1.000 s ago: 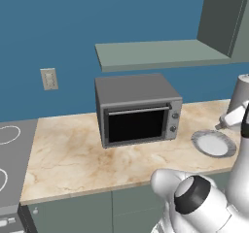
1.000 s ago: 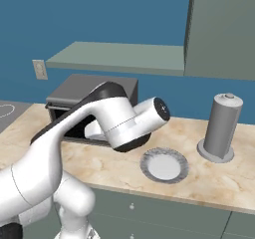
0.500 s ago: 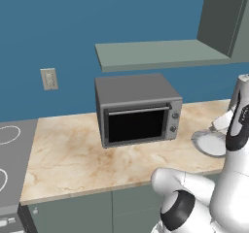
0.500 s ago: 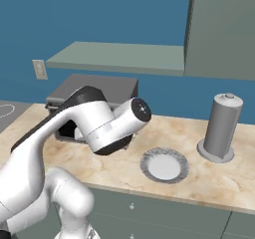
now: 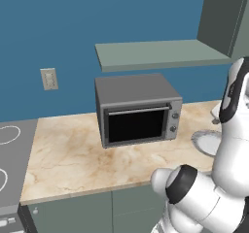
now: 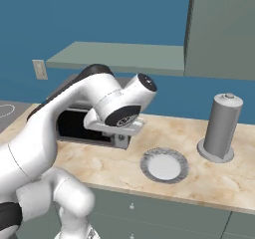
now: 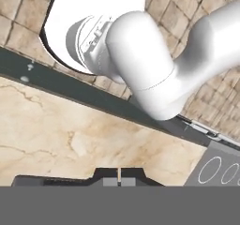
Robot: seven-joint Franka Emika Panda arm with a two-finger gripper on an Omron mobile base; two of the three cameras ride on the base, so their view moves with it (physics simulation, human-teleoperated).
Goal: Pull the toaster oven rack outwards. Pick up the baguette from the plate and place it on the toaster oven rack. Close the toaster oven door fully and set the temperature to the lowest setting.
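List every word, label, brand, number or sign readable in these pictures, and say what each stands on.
None can be read.
Toaster oven: its knobs bear no legible marks.
Wall outlet: blank.
Grey canister: plain.
Plate: plain.

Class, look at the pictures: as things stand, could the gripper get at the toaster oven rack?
Probably not yet. The toaster oven door is shut, so the rack sits behind it. The gripper, jaws shut and empty, hangs over the counter before the toaster oven.
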